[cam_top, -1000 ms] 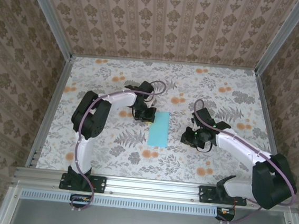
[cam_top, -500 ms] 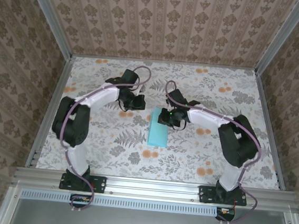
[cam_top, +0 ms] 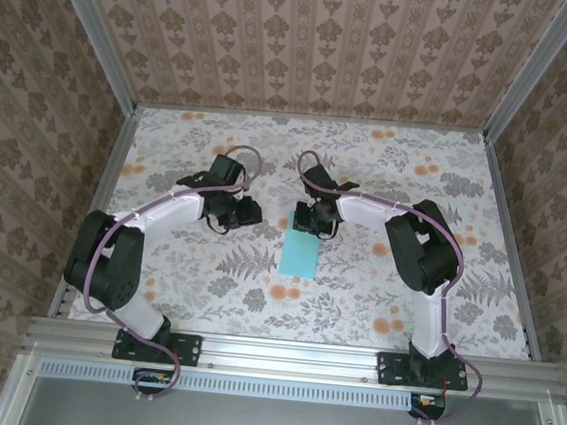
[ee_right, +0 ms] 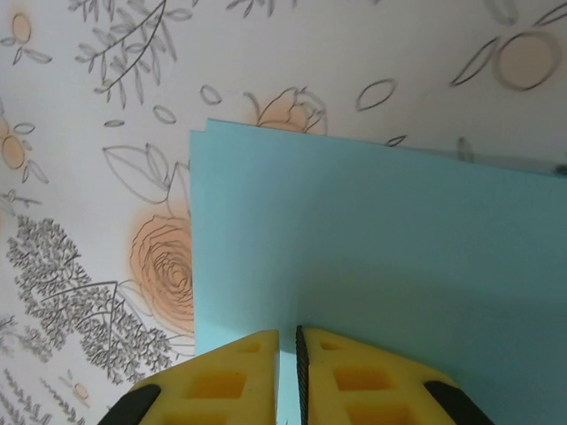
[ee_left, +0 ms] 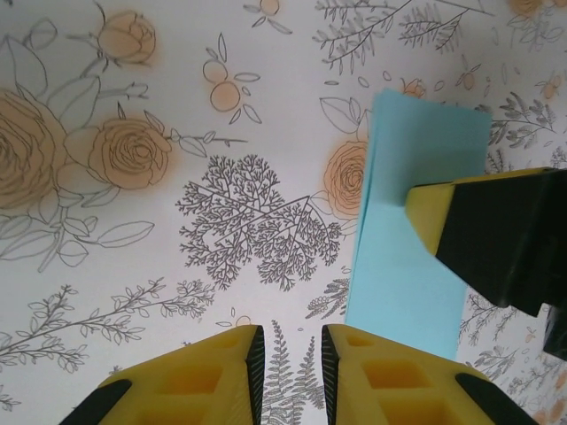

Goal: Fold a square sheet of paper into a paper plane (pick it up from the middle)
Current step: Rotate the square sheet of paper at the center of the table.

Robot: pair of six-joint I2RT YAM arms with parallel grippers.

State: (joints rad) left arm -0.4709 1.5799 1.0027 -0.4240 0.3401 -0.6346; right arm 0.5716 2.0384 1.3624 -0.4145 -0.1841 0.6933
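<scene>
On the white flower-printed tabletop [cam_top: 377, 282], near its middle, the thin light-teal sheet of paper [cam_top: 299, 256] [ee_left: 409, 274] [ee_right: 399, 257] lies flat as a doubled rectangle, its long side running near to far. At its far end the black-and-yellow right gripper [cam_top: 315, 224] [ee_right: 285, 359] rests on the paper, fingers all but together. Off to the left, apart from the sheet, the left gripper [cam_top: 246, 212] [ee_left: 291, 354] hovers over bare table, fingers drawn close, holding nothing.
</scene>
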